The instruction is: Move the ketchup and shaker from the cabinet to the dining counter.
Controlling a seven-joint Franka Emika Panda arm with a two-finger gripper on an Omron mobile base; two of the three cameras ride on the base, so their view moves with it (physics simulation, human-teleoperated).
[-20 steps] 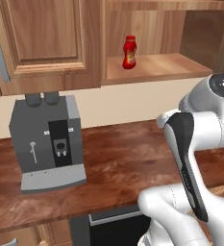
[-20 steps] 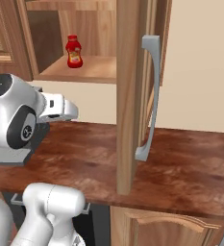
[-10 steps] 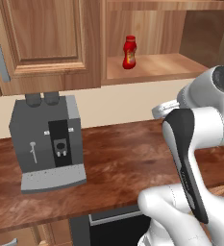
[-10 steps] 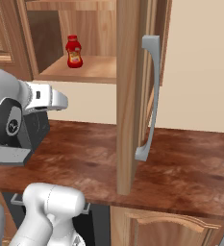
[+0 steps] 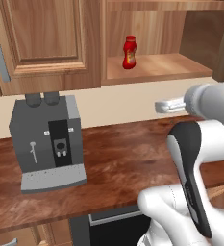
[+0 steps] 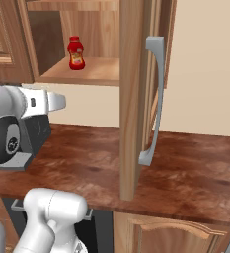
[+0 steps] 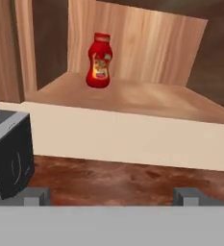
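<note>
Ketchup (image 7: 99, 61) stands upright on the lower shelf (image 7: 147, 101) of the open cabinet (image 5: 46, 43), toward the shelf's left end and set back from the front edge; long axis vertical, cap up. Nothing touches it and nothing stands near it on the shelf. Shaker: cannot be located in these views.

Relation that matters: in the hand view the bottle sits above and left of the midline between the fingertips (image 7: 36, 196), well apart from them, across the shelf's front edge. So the bottle lies up, forward and slightly left of the gripper (image 7: 111, 197). Jaws stand wide, nothing between them.

In the left base view the hand hangs over the table (image 5: 118, 168), below the shelf's front edge and toward its right end. Coffee machine (image 5: 48, 139) sits on the table below the closed door, clear of the line to the bottle. The swung-open door (image 6: 136, 99) stands right of the opening.

Judgement: the approach needs a rise and a leftward shift, then a level advance to straddle the bottle's body side-on.
</note>
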